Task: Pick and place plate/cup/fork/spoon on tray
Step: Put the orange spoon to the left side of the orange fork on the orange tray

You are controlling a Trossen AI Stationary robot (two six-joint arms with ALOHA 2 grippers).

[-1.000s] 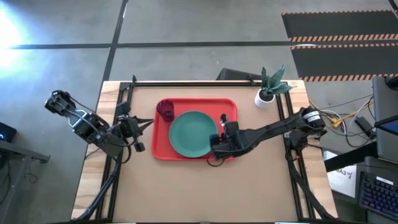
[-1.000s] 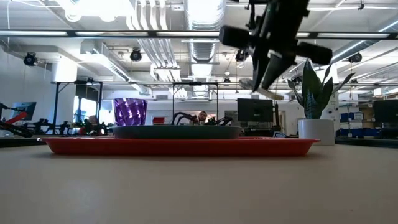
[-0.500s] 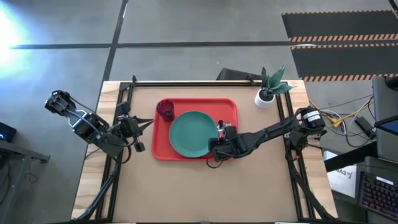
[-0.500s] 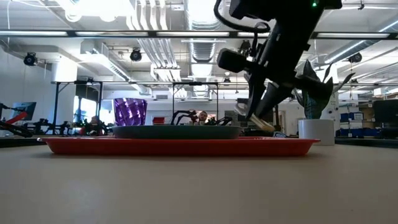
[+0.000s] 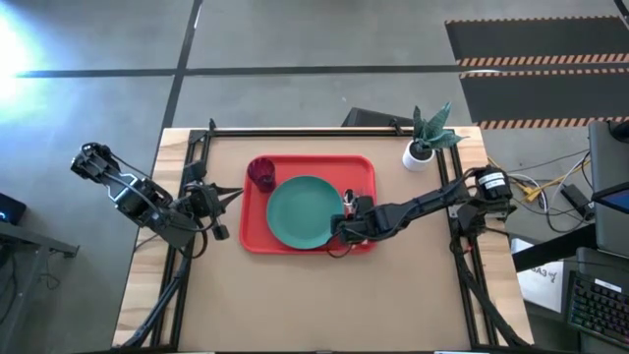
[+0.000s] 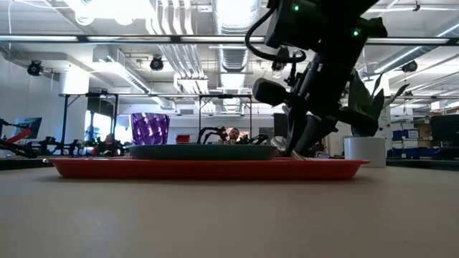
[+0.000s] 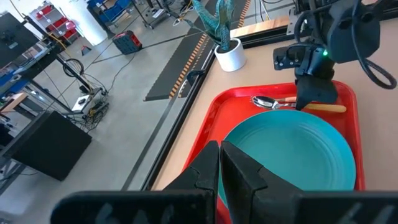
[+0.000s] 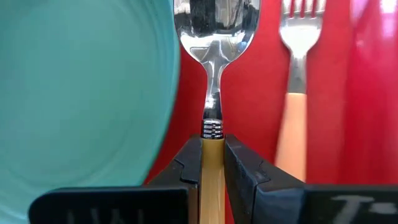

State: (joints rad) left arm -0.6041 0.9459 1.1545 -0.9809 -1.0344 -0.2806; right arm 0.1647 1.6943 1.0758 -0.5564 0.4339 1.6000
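Note:
The red tray (image 5: pixel 257 224) holds the teal plate (image 5: pixel 305 211) and, at its far left corner, the purple cup (image 5: pixel 261 173). The fork (image 8: pixel 297 93) lies on the tray floor near its right rim. My right gripper (image 5: pixel 349 210) is low over the tray, between the plate and the fork. It is shut on the spoon (image 8: pixel 214 37), whose bowl points toward the table's far edge. My left gripper (image 5: pixel 234 193) waits shut and empty at the tray's left side. My right gripper pinches the spoon's tan handle (image 8: pixel 211 155) between its two fingers, right behind the metal collar. The handle runs back along the fingers, which slant down from the table's near right side. The tray rim hides whether the spoon touches the tray floor in the low view (image 6: pixel 295 152).
A small white pot with a green plant (image 5: pixel 425 138) stands at the table's far right, beyond the tray. Dark frame rails run along the table's left, right and far edges. Bare tabletop lies between the tray and the near edge.
My right gripper has gone down toward the tray with the spoon, from well above the plate's height to the level of the tray rim. The spoon has stayed in the hold, its handle end leading downward.

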